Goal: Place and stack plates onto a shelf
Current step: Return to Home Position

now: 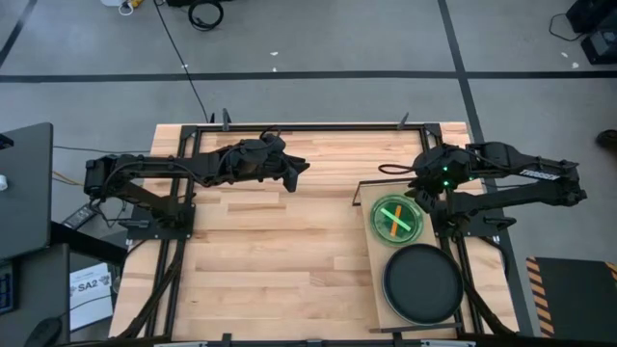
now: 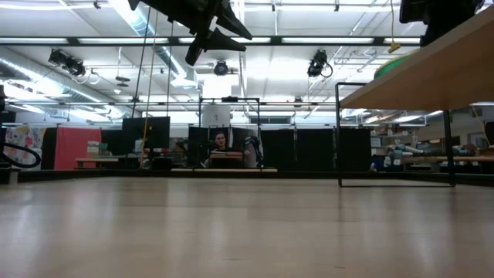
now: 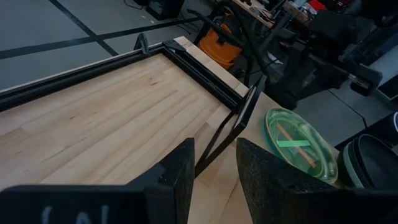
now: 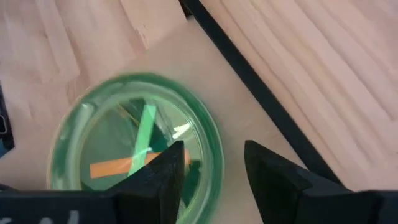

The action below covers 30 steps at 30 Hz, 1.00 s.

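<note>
- Left gripper (image 1: 302, 171): raised above the butcher-block tabletop (image 1: 270, 260), well apart from the shelf (image 1: 377, 249); fingers a narrow gap apart, nothing between them.
- Right gripper (image 4: 211, 158): above the lime green plate (image 1: 397, 219), not touching it; fingers parted, holding nothing.
- Lime green plate: on the shelf's end nearer the right gripper, orange showing through it.
- Black plate (image 1: 423, 282): on the shelf's other end, just beside the green one.
</note>
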Tool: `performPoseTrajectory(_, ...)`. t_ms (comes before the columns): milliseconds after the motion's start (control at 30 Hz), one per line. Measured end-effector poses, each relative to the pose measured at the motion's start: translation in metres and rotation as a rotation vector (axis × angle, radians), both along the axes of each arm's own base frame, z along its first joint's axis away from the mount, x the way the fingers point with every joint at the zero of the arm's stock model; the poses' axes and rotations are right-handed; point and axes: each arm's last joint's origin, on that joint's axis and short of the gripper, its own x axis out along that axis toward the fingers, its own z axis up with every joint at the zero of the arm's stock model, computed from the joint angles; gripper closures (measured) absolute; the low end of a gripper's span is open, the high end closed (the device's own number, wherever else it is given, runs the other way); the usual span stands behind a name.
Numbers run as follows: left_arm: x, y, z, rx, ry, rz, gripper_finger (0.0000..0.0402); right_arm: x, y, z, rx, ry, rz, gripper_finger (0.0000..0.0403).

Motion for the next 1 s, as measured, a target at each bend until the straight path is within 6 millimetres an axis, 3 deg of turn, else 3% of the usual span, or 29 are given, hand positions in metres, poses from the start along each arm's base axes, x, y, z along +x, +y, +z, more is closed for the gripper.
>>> performPoseTrajectory(233, 0.001, 0.0, -0.002, 0.002, 0.009, -0.003, 0.0276, 0.02, -0.002, 0.014, -0.06, -0.215, 0.038, 0.023)
performPoseTrajectory(467, 0.016, -0.011, -0.002, 0.138, -0.044, -0.081, 0.0276, 0.063, -0.007, 0.03, -0.174, -0.473, 0.101, 0.0231)
performPoseTrajectory(667, 0.014, -0.025, 0.006, 0.281, -0.06, -0.17, 0.0282, 0.097, -0.009, 0.038, -0.186, -0.625, 0.183, 0.0243)
performPoseTrajectory(833, 0.001, -0.038, 0.022, 0.359, -0.073, -0.212, 0.031, 0.1, -0.008, 0.05, -0.162, -0.672, 0.238, 0.0292)
performPoseTrajectory(1000, -0.023, -0.044, 0.037, 0.415, -0.041, -0.211, 0.0354, 0.086, -0.006, 0.068, -0.167, -0.733, 0.25, 0.0359)
